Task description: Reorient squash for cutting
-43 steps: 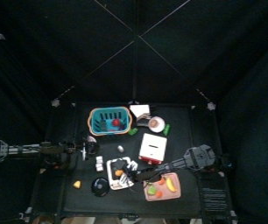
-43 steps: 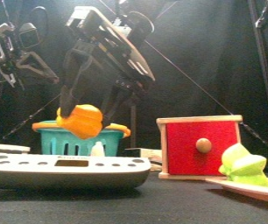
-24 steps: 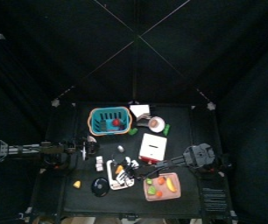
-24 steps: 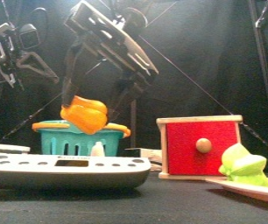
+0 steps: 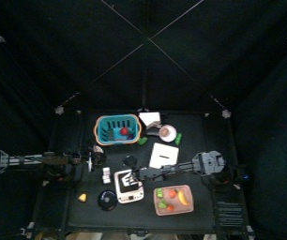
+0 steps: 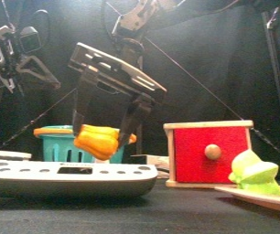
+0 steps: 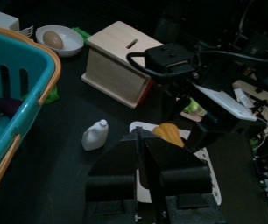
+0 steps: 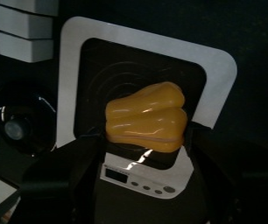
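Observation:
The squash [image 6: 96,141] is a lumpy orange piece. My right gripper [image 6: 104,135] reaches across from the right and is shut on it, a jaw on each side. It hangs a little above the black and white scale [image 6: 70,178]. In the right wrist view the squash [image 8: 154,118] is over the scale's dark plate [image 8: 124,66]. From above, the right gripper [image 5: 129,179] is over the scale [image 5: 132,190] at the table's front. The left wrist view shows the squash [image 7: 169,133] beyond my left gripper [image 7: 148,171], which rests shut and empty at the left [image 5: 94,167].
A teal basket [image 6: 55,143] stands behind the scale. A red-fronted wooden box [image 6: 210,154] is to the right, and a pink plate [image 5: 179,206] with green pieces [image 6: 253,171] lies at the front right. A small white bottle [image 7: 95,134] lies near the basket [image 7: 14,96].
My right gripper has carried the squash a little sideways over the scale, and now holds it lower. The left arm has not moved.

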Controlling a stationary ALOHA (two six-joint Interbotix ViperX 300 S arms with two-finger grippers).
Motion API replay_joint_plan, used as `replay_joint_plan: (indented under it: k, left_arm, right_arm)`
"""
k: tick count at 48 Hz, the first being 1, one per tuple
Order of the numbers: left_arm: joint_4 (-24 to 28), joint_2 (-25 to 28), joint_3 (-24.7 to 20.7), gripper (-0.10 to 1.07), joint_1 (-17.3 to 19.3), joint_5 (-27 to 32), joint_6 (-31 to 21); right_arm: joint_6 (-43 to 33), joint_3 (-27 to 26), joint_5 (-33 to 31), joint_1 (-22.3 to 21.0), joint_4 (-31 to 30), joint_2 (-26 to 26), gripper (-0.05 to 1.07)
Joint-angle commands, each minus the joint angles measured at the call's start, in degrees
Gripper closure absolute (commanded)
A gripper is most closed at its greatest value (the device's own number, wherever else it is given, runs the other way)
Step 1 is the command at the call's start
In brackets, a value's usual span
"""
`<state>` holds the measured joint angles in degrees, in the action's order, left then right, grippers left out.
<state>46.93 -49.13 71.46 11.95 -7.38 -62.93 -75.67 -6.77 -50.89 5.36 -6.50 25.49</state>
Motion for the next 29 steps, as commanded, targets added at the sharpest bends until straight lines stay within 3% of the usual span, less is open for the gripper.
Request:
replay_joint_plan:
  k: [1,29]
  left_arm:
    - [0.0,0.0,-0.9,0.53,0.1,-0.2,0.1]
    - [0.0,0.1,-0.7,0.53,0.2,-0.2,0.1]
  right_arm:
    - [-0.6,-1.6,0.0,-0.1,-0.2,-1.5,0.16]
    - [-1.1,-3.3,-0.3,0.3,-0.3,-0.2,0.13]
